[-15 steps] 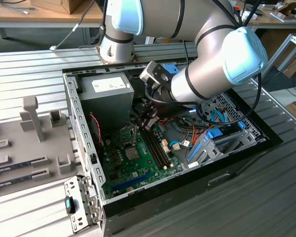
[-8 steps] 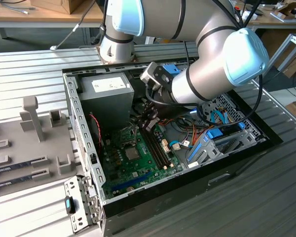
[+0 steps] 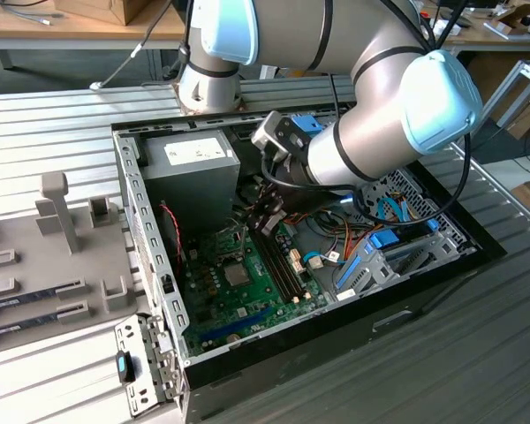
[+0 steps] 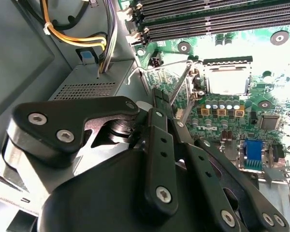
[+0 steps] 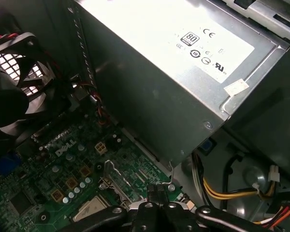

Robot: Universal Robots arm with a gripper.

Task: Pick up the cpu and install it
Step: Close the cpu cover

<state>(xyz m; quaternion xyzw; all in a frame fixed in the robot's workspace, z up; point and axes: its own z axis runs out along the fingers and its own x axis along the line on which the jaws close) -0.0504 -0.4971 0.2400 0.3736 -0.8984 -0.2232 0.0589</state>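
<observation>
I see one arm reaching down into one open computer case (image 3: pixel 150 256) that lies on the ribbed tabletop (image 3: pixel 477 353). Its gripper (image 3: pixel 263 215) hangs above the green motherboard (image 3: pixel 247 291), close beside the single grey power supply (image 3: pixel 190 177). In both wrist views the two black fingers (image 4: pixel 159 104) sit pressed together at the tips with nothing between them; the first wrist view shows the same closed tips (image 5: pixel 157 192).

The cpu (image 4: pixel 226 82) lies flat in its socket on the motherboard, its silvery top bright under the light, with the socket's wire lever (image 4: pixel 181 87) standing up just beside it, between the socket and the fingers. In the first wrist view I catch the cpu (image 5: pixel 89 209) as a pale square close to the gripper tips. In the exterior view it reads as a small grey square (image 3: pixel 238 274) in the middle of the motherboard, just beside the gripper.

I count four long memory slots (image 4: pixel 217 21) running side by side past the socket, all of them bare. One black fan (image 5: pixel 12 92) with red wires sits at the case wall, and one bundle of yellow and black cables (image 4: pixel 77 36) loops out near the power supply. One small dark soldered chip (image 4: pixel 269 121) sits on the motherboard beyond the socket.
</observation>
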